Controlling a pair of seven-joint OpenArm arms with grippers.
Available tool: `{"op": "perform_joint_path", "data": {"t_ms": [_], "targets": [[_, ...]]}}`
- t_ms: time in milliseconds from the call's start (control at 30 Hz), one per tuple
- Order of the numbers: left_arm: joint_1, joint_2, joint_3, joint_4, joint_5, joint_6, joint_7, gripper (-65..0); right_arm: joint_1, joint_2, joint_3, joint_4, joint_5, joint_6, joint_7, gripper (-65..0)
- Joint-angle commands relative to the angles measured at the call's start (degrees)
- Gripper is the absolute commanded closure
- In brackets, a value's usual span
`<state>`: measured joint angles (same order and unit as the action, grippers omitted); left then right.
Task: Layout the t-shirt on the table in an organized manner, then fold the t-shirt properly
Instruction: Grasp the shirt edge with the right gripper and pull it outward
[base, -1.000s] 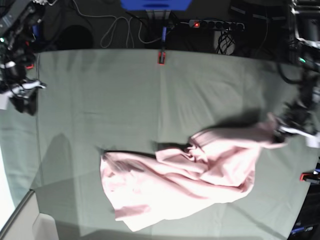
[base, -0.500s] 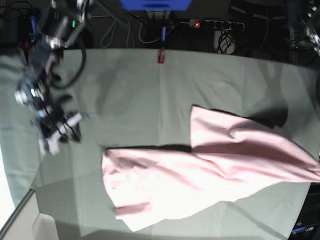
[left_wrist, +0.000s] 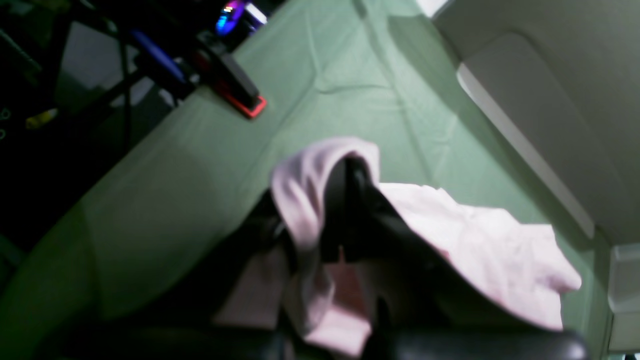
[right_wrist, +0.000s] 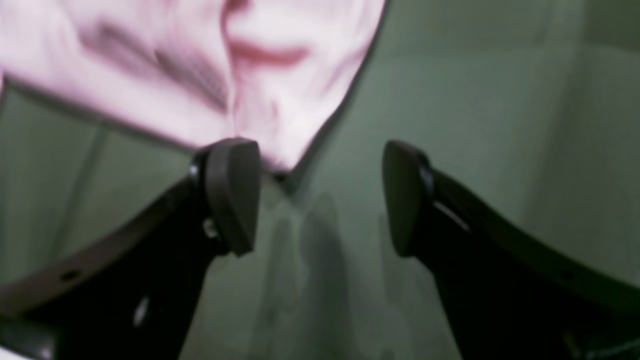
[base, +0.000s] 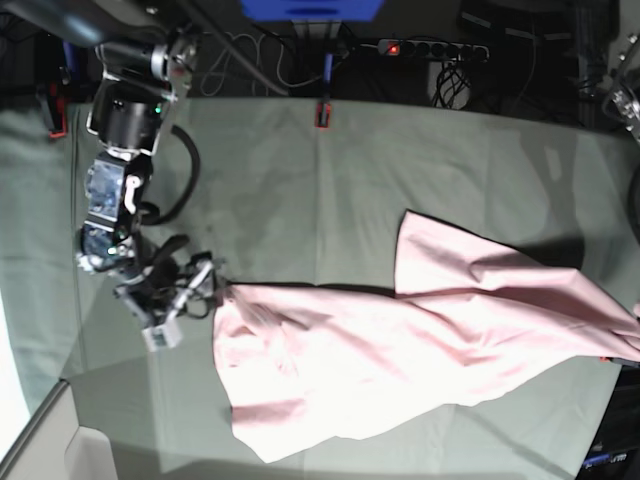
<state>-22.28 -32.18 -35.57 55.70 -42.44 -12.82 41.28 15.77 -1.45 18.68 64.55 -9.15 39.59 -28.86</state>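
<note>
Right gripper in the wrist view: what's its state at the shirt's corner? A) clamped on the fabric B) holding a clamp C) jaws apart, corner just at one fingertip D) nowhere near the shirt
C: the right gripper has its jaws spread wide, with the t-shirt corner reaching only the one fingertip and bare table cloth between them.

The right gripper (right_wrist: 320, 197) is seen with jaws spread wide over the green desk (right_wrist: 500, 125); a blurred corner of the shirt (right_wrist: 210, 65) is touched by one jaw.
</note>
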Motion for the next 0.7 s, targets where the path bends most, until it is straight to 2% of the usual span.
{"op": "perform_joint_path", "data": {"t_ms": [0, 133, 267, 533, 600, 667], "targets": [[-1.3, -1.2, -0.2, 1.0, -1.0, -0.4, -1.8, -0.4, 1.7, -0.6, -0.8, 0.7, 1.3, 0.4, 1.7, -39.1], [-1.1, -1.2, -0.2, 1.0, -1.0, -0.4, -2.1, -0.4, 1.9, -1.1, -1.1, 0.5, 1.3, 0.4, 2.2, -39.0], [-0.5, -1.2, -0.5, 1.0, -1.0, -0.4, -2.0, -0.4, 2.0, -2.0, -1.1, -0.3, 1.2, 0.4, 7.5, -38.9], [3.9, -1.4, -0.6, 1.1, -1.1, -0.4, -2.4, -0.4, 4.1, -0.4, -1.1, -12.3, 1.1, 0.4, 14.1, -38.3], [4.4, -1.4, -0.6, 1.1, -1.1, -0.4, -2.4, -0.3, 4.2, -0.3, -1.1, -13.1, 1.1, 0.4, 15.4, -35.4], [4.6, -1.4, -0.6, 1.1, -1.1, -0.4, -2.4, -0.3, 4.2, -0.3, -1.1, -13.2, 1.1, 0.4, 16.4, -28.2]]}}
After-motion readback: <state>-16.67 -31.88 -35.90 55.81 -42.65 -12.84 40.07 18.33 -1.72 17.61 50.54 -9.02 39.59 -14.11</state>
